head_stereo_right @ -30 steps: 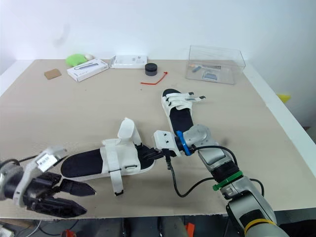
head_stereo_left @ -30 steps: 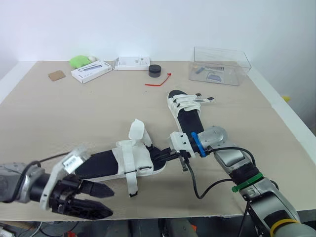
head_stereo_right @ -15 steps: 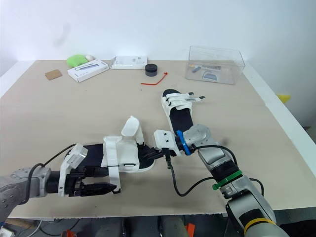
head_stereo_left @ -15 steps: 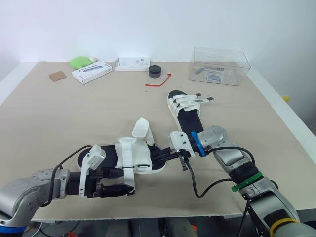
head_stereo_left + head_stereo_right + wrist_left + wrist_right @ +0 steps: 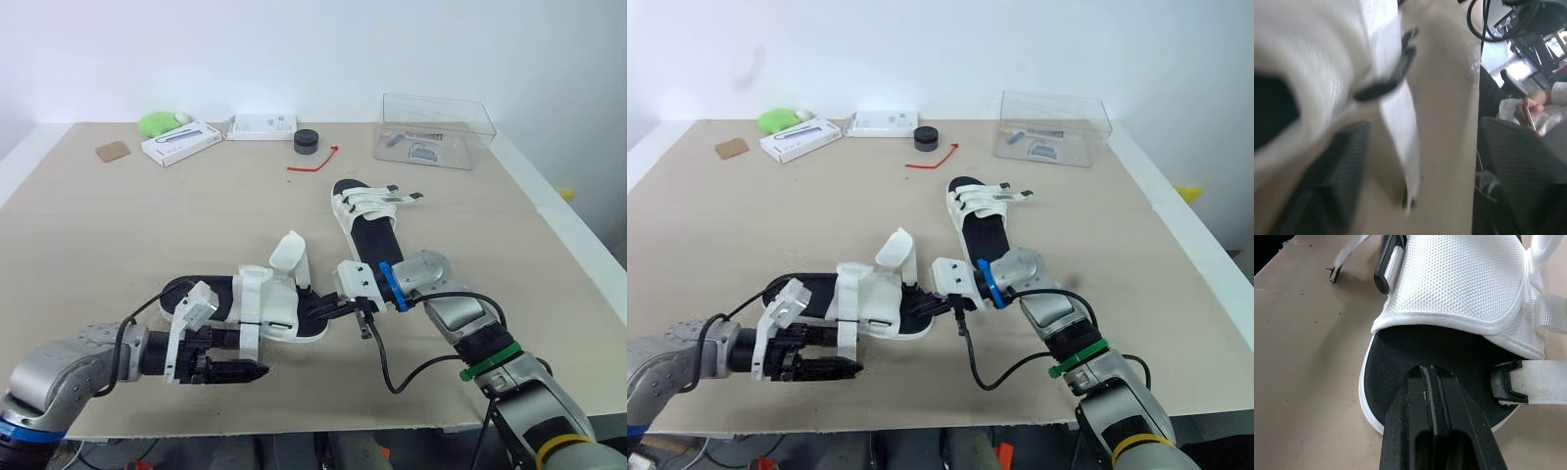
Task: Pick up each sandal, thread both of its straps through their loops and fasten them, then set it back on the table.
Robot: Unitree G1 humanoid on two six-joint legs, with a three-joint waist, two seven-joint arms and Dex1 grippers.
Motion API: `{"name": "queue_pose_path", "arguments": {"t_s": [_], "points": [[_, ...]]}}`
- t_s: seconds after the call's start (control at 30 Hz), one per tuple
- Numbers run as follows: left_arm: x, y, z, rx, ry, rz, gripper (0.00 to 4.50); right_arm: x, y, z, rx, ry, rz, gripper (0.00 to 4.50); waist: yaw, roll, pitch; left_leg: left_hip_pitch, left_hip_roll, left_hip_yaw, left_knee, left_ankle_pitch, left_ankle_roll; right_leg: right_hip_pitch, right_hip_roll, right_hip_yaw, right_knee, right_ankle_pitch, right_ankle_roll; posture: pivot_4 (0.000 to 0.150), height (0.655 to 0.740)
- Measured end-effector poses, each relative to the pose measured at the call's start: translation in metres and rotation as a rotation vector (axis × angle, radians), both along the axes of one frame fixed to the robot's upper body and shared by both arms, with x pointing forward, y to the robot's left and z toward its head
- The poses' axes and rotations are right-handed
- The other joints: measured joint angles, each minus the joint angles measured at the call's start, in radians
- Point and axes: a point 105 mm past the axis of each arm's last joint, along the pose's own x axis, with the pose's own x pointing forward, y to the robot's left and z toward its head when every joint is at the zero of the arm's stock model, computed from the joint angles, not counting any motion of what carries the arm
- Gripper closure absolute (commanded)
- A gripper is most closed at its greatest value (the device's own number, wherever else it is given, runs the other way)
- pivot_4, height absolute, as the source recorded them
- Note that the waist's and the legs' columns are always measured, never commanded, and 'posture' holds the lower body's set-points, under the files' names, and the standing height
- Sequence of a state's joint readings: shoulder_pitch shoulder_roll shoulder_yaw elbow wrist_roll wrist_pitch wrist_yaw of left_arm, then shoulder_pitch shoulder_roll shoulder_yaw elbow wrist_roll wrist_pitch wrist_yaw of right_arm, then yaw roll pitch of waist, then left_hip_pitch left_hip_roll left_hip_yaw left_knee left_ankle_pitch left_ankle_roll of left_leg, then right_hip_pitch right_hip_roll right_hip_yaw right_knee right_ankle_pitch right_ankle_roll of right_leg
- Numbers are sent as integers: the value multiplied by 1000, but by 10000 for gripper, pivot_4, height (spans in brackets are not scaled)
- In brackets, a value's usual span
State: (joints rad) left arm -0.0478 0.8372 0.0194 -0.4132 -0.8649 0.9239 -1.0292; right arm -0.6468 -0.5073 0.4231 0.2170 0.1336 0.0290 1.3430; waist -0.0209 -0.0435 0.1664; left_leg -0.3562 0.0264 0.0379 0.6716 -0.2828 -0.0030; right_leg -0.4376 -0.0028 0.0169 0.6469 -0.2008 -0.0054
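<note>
while the near sandal (image 5: pixel 279 318) lies flat on the table (image 5: pixel 118 225) close to the front edge, its straps are unfastened. head view: one strap (image 5: pixel 251 328) drapes over the white upper (image 5: pixel 284 311) and down the near side, and a flap (image 5: pixel 290 257) stands up behind it. the far sandal (image 5: pixel 367 211) lies well apart, toward the middle of the table, with its straps laid across it. the right gripper (image 5: pixel 328 311) is at the toe of the near sandal. the left gripper (image 5: pixel 240 370) lies low over the table, just beside the draped strap.

left wrist view: the strap hangs past a dark loop (image 5: pixel 1386 81) on the upper, its free end close ahead. the left gripper is open.

right wrist view: the right gripper is clenched with nothing in it, its tips over the black footbed (image 5: pixel 1449 352) at the toe, just short of the upper.

step in hand, as judged: taking the loose strap end. procedure:
- steady the toe with the right gripper so the sandal does not slide off the front edge.
- take the strap near its tip.
- hold the strap flat and untwisted.
- line the tip up with the loop before feeding it.
</note>
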Motion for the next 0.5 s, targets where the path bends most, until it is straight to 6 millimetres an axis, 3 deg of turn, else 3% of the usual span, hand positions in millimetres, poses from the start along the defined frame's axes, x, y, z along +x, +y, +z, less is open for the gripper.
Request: {"name": "queue_pose_path", "arguments": {"t_s": [0.17,0.2,0.33,0.5], "points": [[-2,5,1,-5,3,11,42623,0,0,0,-1,-1,0,45000,0,0,0,0,0,0,0,0,0,0,0,0,0,0,0,1500,7400],[-3,5,-1,-8,6,13,44292,0,0,0,-1,-2,0,45000,0,0,0,0,0,0,0,0,0,0,0,0,0,0,0,1500,7400],[-9,3,-3,-9,0,8,44292,-1,0,0,0,-3,2,45000,0,0,0,0,0,0,0,0,0,0,-1,0,0,0,0,1500,7400],[-36,-4,-7,-3,35,-55,44292,-1,0,0,-1,-3,4,45000,0,0,0,0,0,0,0,-1,0,0,-3,0,0,-1,0,1500,7400]]}}
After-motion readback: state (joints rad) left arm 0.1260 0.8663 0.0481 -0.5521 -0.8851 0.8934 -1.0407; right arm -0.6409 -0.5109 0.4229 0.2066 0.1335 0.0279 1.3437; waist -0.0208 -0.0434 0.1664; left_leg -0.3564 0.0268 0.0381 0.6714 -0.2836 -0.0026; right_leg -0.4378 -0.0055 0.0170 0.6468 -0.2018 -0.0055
